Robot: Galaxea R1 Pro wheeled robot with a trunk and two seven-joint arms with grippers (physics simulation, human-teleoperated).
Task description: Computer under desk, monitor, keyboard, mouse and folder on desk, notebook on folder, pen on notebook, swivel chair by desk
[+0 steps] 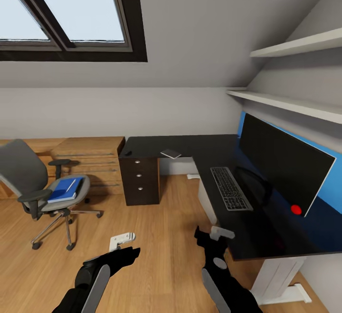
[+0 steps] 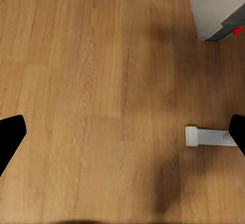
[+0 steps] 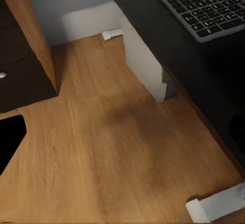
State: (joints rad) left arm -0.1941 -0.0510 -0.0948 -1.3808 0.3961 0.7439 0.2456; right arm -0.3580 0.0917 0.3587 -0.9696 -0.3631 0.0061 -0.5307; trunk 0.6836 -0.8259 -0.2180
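Both the left gripper (image 1: 124, 242) and right gripper (image 1: 214, 235) hang wide and empty above the floor; the folder (image 1: 63, 190), still on the swivel chair (image 1: 28, 180), is best approached squarely before carrying it to the desk (image 1: 209, 153).

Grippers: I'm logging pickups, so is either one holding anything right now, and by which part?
Nothing is held. The left gripper and the right gripper are both open over bare floor.
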